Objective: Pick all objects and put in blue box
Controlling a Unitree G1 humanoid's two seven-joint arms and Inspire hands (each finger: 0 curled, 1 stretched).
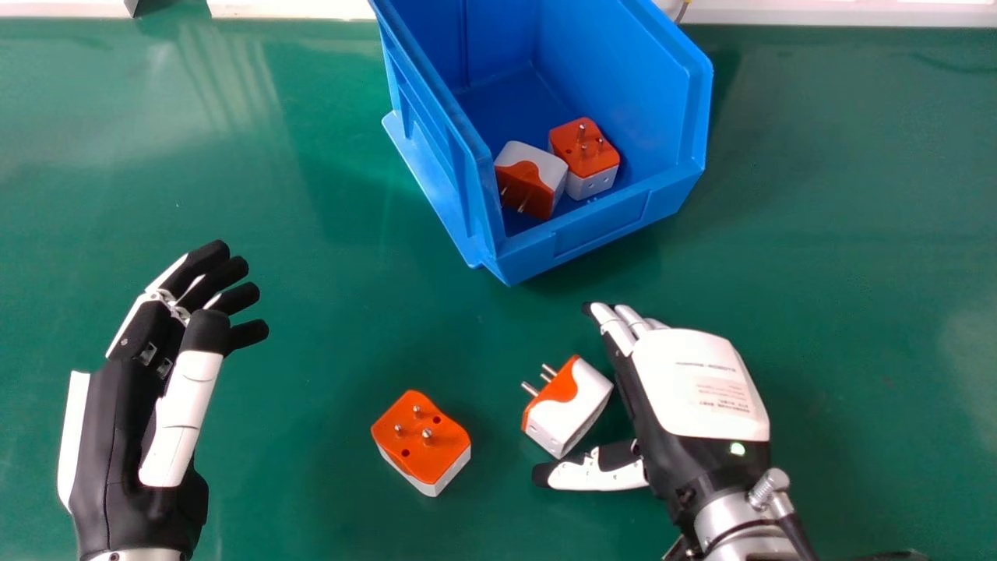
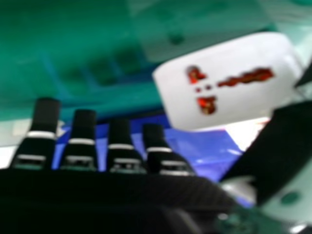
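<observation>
Looking about half done, I'd say: you've got one plug (image 1: pixel 586 152) and a second plug (image 1: pixel 537 171) in the blue box (image 1: pixel 600 226), leaving two on the green table (image 1: pixel 311 421). Your right hand (image 1: pixel 693 382) is open, fingers pretty straight, with the nearer plug (image 1: pixel 572 409) between them and the thumb; can't tell if it's touching. That one's on its side, pins aimed toward your left, white body, orange pin end, dark orange-looking slots on the face. The other leftover (image 1: pixel 420 436) sits pins up, orange top, white underneath. Your left hand (image 1: pixel 183 389) is open too, off at the left.
</observation>
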